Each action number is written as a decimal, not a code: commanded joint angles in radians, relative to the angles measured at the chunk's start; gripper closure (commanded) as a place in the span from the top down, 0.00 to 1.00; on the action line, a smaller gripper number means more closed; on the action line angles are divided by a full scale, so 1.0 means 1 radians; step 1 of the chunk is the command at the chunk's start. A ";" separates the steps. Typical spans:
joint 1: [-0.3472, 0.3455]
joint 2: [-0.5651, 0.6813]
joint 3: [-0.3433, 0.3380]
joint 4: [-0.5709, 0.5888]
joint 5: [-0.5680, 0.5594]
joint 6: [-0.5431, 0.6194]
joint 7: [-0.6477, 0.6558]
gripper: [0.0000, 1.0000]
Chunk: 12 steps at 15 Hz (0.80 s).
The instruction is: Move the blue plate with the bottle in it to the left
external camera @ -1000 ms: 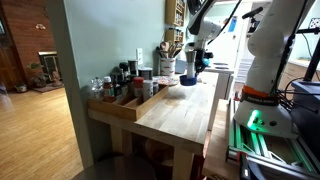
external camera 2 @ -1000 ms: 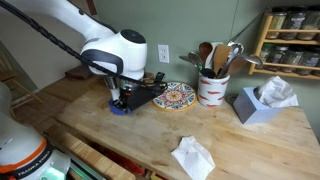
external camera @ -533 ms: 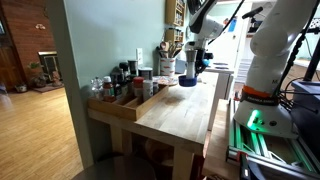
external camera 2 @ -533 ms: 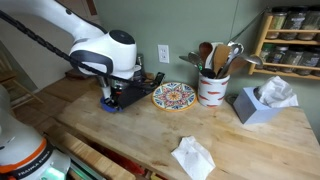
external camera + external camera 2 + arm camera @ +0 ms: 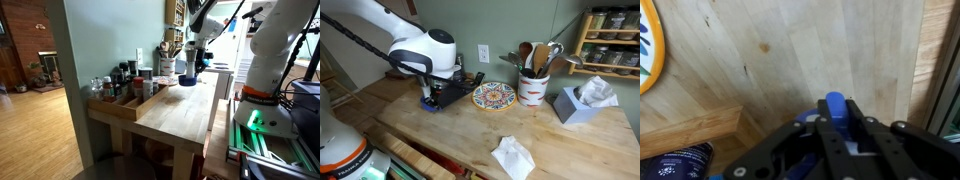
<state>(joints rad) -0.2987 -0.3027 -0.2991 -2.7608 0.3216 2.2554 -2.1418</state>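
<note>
A pale wooden table [image 5: 470, 135] stands against a grey-green wall with an outlet [image 5: 483, 52]. The gripper [image 5: 432, 100] hangs low over the table's far end, and its fingers are clenched on a blue piece that looks like the rim of the plate [image 5: 835, 103]. In an exterior view the plate hangs above the wood under the wrist, near a patterned dish [image 5: 494, 96]. Beyond that stand a utensil crock [image 5: 531, 88] and a tissue box [image 5: 582, 103]. I cannot make out the bottle.
</note>
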 commanded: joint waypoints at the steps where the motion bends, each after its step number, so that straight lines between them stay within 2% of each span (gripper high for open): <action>1: 0.028 -0.004 -0.030 0.000 -0.013 0.001 0.011 0.21; 2: 0.028 -0.004 -0.030 0.000 -0.013 0.001 0.011 0.05; 7: 0.078 -0.006 -0.013 0.001 -0.003 0.032 -0.011 0.05; 12: 0.149 -0.005 -0.009 0.005 0.024 0.002 -0.065 0.05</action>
<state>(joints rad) -0.1934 -0.2912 -0.3001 -2.7554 0.3187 2.2789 -2.1615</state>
